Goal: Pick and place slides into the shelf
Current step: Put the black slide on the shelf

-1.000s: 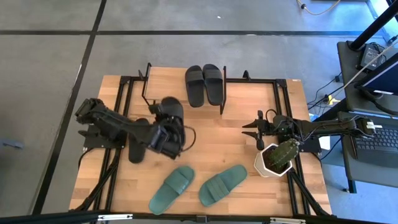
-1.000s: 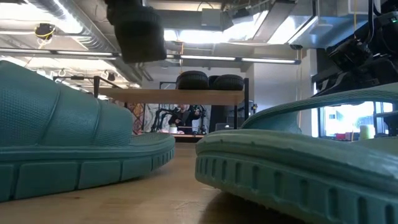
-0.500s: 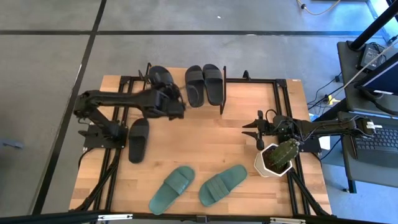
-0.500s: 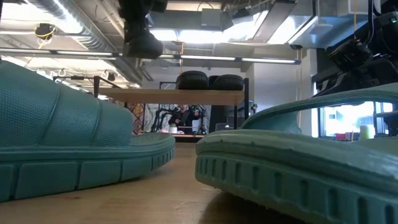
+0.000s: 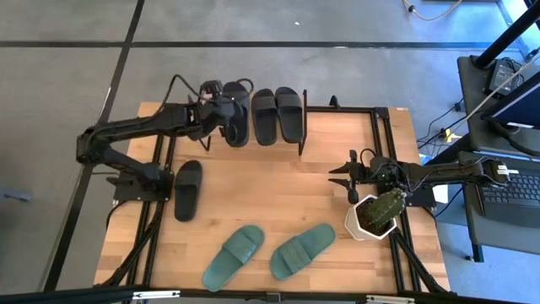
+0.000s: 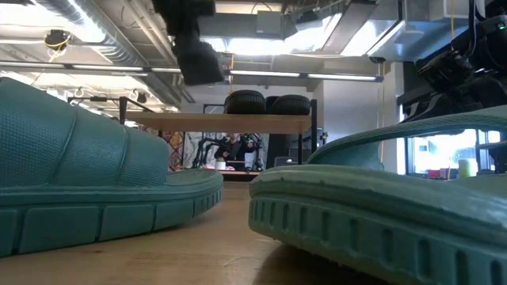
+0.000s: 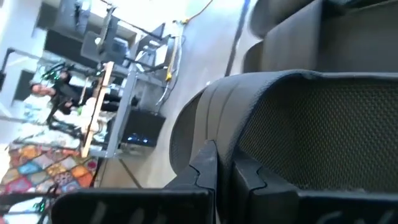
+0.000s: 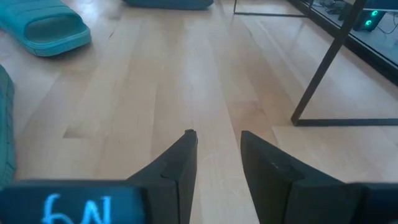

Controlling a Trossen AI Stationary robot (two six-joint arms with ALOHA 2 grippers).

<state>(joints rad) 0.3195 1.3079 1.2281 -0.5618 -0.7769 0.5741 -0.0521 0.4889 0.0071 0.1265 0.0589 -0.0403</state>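
My left gripper (image 5: 218, 116) is shut on a black slide (image 5: 235, 126) and holds it over the left part of the shelf (image 6: 214, 123), beside two black slides (image 5: 276, 115) that lie soles down on the shelf's top board. In the low view the held slide (image 6: 198, 59) hangs above the board. A further black slide (image 5: 187, 189) lies on the table's left side. Two teal slides (image 5: 234, 256) (image 5: 302, 250) lie near the table's near edge. My right gripper (image 5: 353, 182) waits open low over the table's right side (image 8: 214, 155). My left gripper pinches the black slide between its two fingers (image 7: 205, 165) at the slide's side edge by the wide strap (image 7: 217, 118). The fingers come from the table's left. The slide is lifted clear, above the shelf's top board.
A potted cactus in a white pot (image 5: 375, 215) stands right beside my right gripper. The shelf's thin black frame legs (image 8: 323, 74) stand on the table. Bare wood (image 5: 278, 186) lies between the shelf and the teal slides.
My left gripper has carried the black slide up from the table's middle left toward the far edge, then rightward toward the two black slides on the shelf. The slide has turned about and now lies parallel beside them, lifted clear.
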